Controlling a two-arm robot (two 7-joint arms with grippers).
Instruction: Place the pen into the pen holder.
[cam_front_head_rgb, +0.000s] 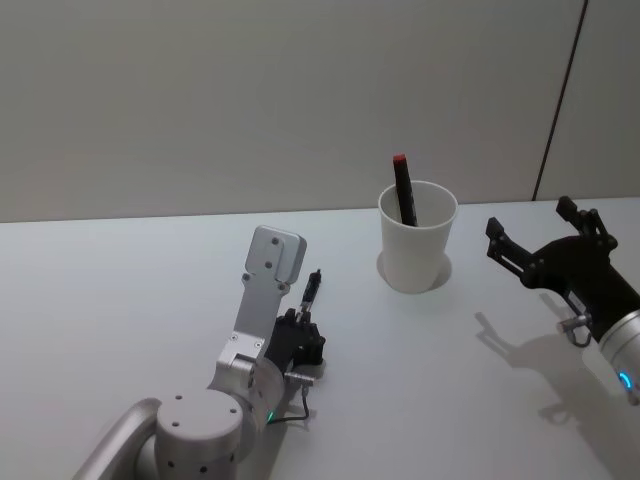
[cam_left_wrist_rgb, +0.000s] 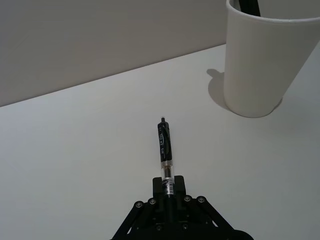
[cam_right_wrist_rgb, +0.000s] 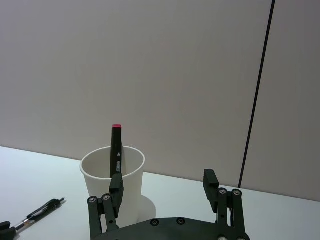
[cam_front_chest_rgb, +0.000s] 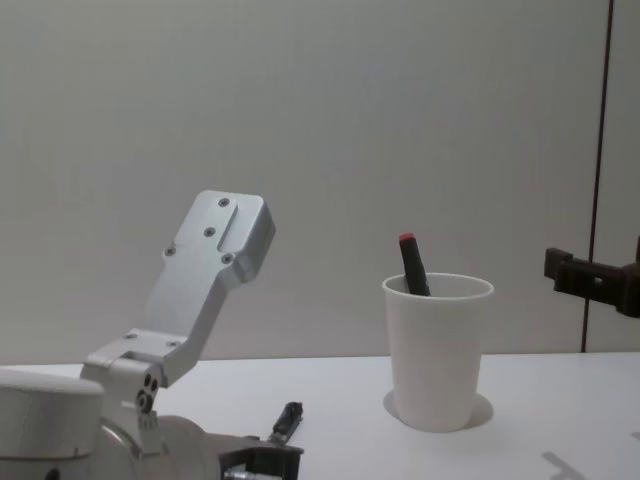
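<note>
- Left gripper (cam_left_wrist_rgb: 169, 189): jaws are closed on the writing half of the black pen (cam_left_wrist_rgb: 165, 145), and most of the barrel projects forward past the fingertips. It is held low over the table (cam_front_head_rgb: 120, 280), close to level. Whether the clicker end clears the surface cannot be told.
- Pen holder (cam_front_head_rgb: 417, 245): a white paper cup, upright, standing ahead and to the right of the held pen and well apart from it. A black marker (cam_front_head_rgb: 403, 190) with a red cap stands inside, toward the cup's left side.
- Right gripper (cam_front_head_rgb: 532, 222): fingers spread wide and holding nothing. It hovers to the right of the cup, apart from it.
- Step in hand, as judged: carrying the pen to the cup. Insertion is not yet done.
- Recommended practice: raise the pen above the rim before moving sideways, since a low approach would likely knock the light cup. Tilt the pen clicker-down, aim for the open side away from the marker, lower until the clicker end is well inside, then release.
- Risk: with a grip partway along the barrel, the pen may pivot in the jaws while tilting.
</note>
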